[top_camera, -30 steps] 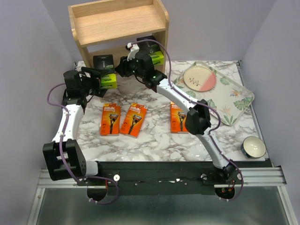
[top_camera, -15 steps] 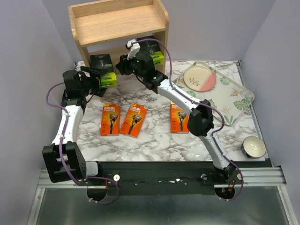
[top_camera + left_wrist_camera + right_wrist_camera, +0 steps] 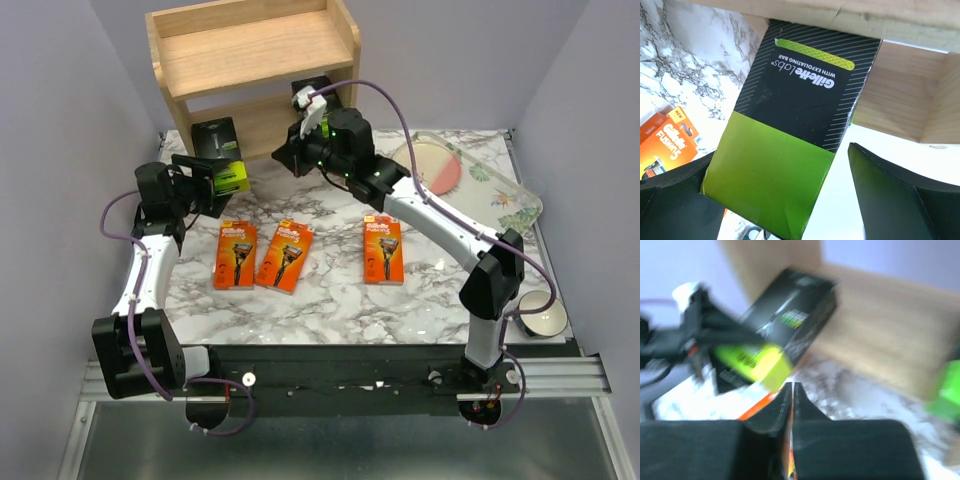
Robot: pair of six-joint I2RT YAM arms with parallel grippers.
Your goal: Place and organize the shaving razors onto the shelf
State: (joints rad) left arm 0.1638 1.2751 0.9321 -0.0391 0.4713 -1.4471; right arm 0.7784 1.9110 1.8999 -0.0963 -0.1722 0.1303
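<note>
Before the wooden shelf [image 3: 250,55], we find the left gripper [image 3: 782,155] spread open around a dark razor pack [image 3: 795,115] with a lime-green end. One finger lies against the pack's edge, and a gap shows at the other. The pack's black end sits just beneath a shelf board, at the left of the lower tier. We cannot tell whether it rests on anything.

The right gripper [image 3: 792,386] is clenched on nothing, its fingers pressed together (its wrist view is badly blurred). It hangs above the worktop [image 3: 330,290] in front of the shelf's right side. A second dark pack [image 3: 306,93] shows in the lower tier at the right, partly behind that arm.

Three orange packs lie flat on the marble: the left orange pack [image 3: 236,256] and the middle orange pack [image 3: 286,256] side by side, the right orange pack [image 3: 384,250] apart from them. A floral tray [image 3: 505,205] sits at the far right.
</note>
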